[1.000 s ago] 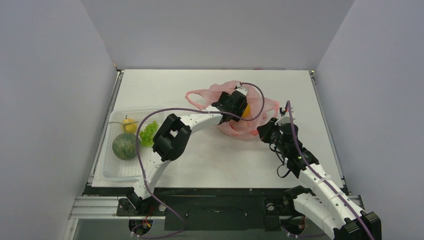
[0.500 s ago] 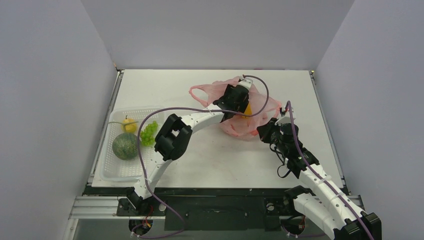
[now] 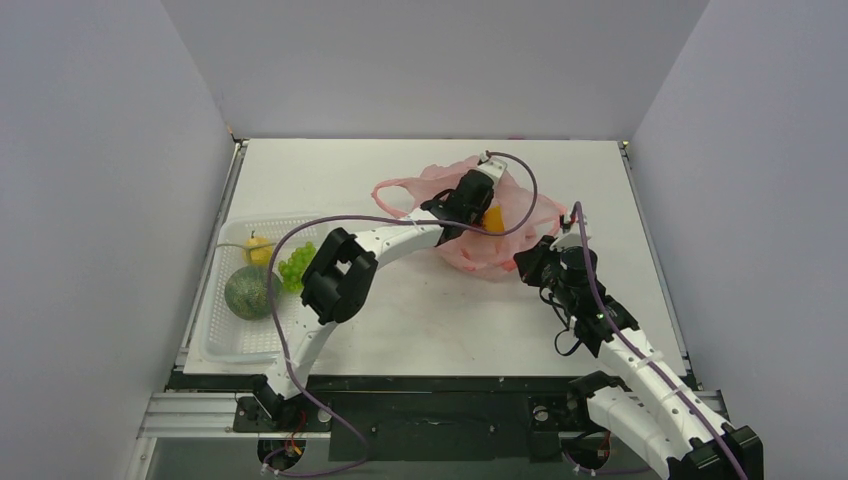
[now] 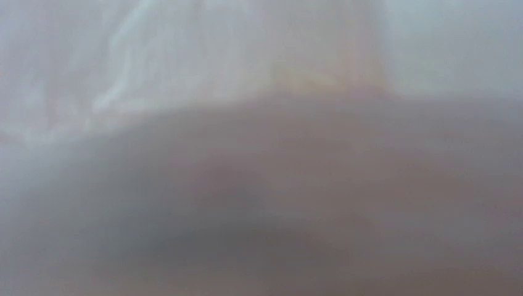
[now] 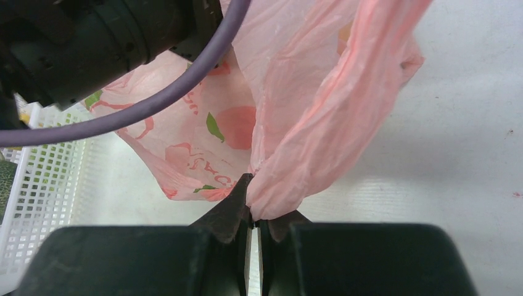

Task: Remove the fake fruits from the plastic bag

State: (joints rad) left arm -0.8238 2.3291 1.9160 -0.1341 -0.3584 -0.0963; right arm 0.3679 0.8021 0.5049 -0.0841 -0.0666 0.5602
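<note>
left tool (image 3: 472,212): closed inside pink plastic bag (image 3: 520,210), beside orange-yellow fruit (image 3: 493,218); whether it grips cannot be told | right tool (image 5: 253,221): clamped on bag's film | bag: on table (image 3: 420,320), centre-right | white tray (image 3: 230,345), left: lemon (image 3: 258,249), grape bunch (image 3: 297,263), green round fruit (image 3: 248,292)

the left arm (image 3: 400,238) and right arm (image 3: 640,375) are white shells dotted with small dark screws, broken up by chunky black joint housings (image 3: 335,275) further back from each gripper. a purple cable (image 3: 515,190) trails along each arm, arching loosely out to the right of the left gripper (image 3: 475,208). the right gripper (image 5: 253,225) has matte black fingers (image 5: 228,216) tapering like wedges to thin tips.
</note>
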